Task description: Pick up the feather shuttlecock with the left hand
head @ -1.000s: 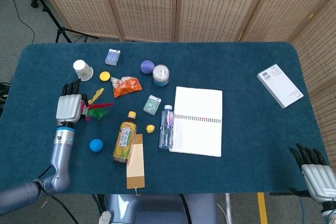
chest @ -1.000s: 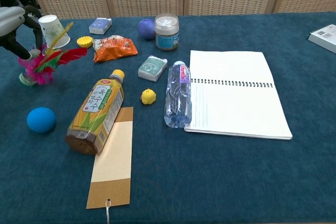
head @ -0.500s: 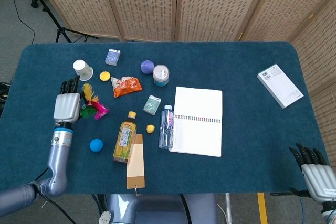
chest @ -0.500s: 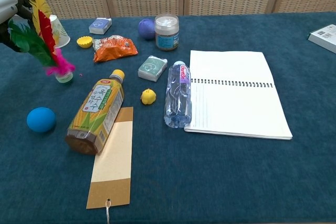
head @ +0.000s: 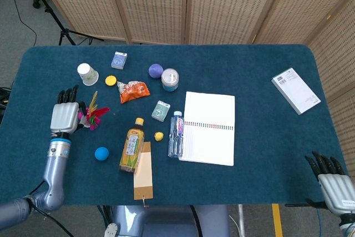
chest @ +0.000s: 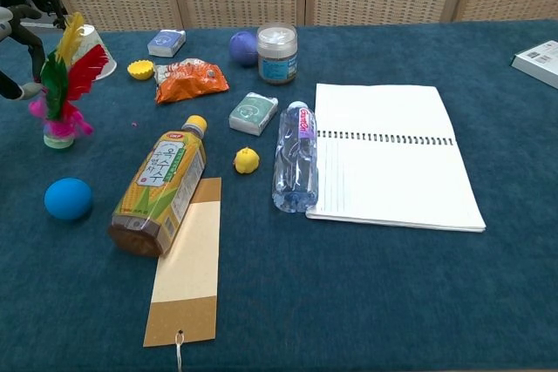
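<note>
Left hand (head: 64,117) is sitting near the left edge of the table (head: 249,59), back of hand up, fingers pointing toward the far edge. The feather shuttlecock (chest: 59,93) is standing upright on its base on the cloth just beside that hand, feathers up; whether the fingers are closed on it or only alongside cannot be told from either view. A blue ball (chest: 68,198) is lying nearer the front edge, apart from the shuttlecock. A paper cup (head: 87,74) is standing upside down toward the far left corner. Right hand (head: 333,184) is hanging off the front right corner, fingers apart, holding nothing.
</note>
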Controlling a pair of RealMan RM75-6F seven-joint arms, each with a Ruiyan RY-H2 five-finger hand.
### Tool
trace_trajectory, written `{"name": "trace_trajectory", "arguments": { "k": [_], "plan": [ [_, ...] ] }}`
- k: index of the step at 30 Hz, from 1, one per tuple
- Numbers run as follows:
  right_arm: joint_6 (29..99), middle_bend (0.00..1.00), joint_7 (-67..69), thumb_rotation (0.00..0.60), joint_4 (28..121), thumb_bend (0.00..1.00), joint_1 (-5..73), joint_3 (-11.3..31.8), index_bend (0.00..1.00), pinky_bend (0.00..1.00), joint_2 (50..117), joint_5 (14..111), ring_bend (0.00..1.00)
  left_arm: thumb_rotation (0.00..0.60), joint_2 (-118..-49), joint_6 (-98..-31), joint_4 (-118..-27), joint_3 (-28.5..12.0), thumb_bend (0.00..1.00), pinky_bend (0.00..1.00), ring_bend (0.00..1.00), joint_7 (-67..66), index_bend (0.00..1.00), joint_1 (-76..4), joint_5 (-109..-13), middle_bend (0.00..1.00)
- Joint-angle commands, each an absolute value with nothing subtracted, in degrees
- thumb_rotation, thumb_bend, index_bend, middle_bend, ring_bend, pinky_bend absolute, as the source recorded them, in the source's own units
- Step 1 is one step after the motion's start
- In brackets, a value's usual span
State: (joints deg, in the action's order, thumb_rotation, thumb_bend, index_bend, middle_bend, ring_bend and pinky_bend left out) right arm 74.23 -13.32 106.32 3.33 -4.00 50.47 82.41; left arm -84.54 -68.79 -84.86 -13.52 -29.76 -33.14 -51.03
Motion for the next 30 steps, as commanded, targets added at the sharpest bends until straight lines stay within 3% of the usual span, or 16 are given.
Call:
{"name": "trace_trajectory", "arguments": {
  "k": [1, 8, 15, 30],
  "plan": [
    [74.4, 0.0, -13.2, 0.6, 106.2, 0.0, 3.3, -3.9, 0.0, 0.0, 50.6, 82.5, 0.0, 0.6, -84.0, -68.8, -85.6, -13.5, 0.35, 0.0, 0.0, -29.9, 0.57, -33.0, -51.0, 0.0],
    [74.7, 0.0, -13.1, 0.6, 106.0, 0.0, 3.2, -4.0, 0.0, 0.0, 50.7, 83.0, 0.0, 0.6, -82.5, -69.6, -87.8, -13.5, 0.3, 0.0, 0.0, -29.1, 0.43, -32.4, -52.0, 0.0],
    [74.9, 0.0, -13.1, 0.6, 106.3, 0.0, 3.1, -4.1, 0.0, 0.0, 50.7, 83.4, 0.0, 0.6, -77.1, -70.4, -95.8, -13.6, 0.25, 0.0, 0.0, -26.7, 0.3, -30.9, -54.1, 0.0],
    [75.7, 0.0, -13.3, 0.6, 107.5, 0.0, 2.6, -4.6, 0.0, 0.0, 50.2, 85.2, 0.0, 0.6, -62.8, -75.2, -112.2, -11.1, 0.23, 0.0, 0.0, -21.3, 0.24, -25.0, -64.6, 0.0]
  ]
}}
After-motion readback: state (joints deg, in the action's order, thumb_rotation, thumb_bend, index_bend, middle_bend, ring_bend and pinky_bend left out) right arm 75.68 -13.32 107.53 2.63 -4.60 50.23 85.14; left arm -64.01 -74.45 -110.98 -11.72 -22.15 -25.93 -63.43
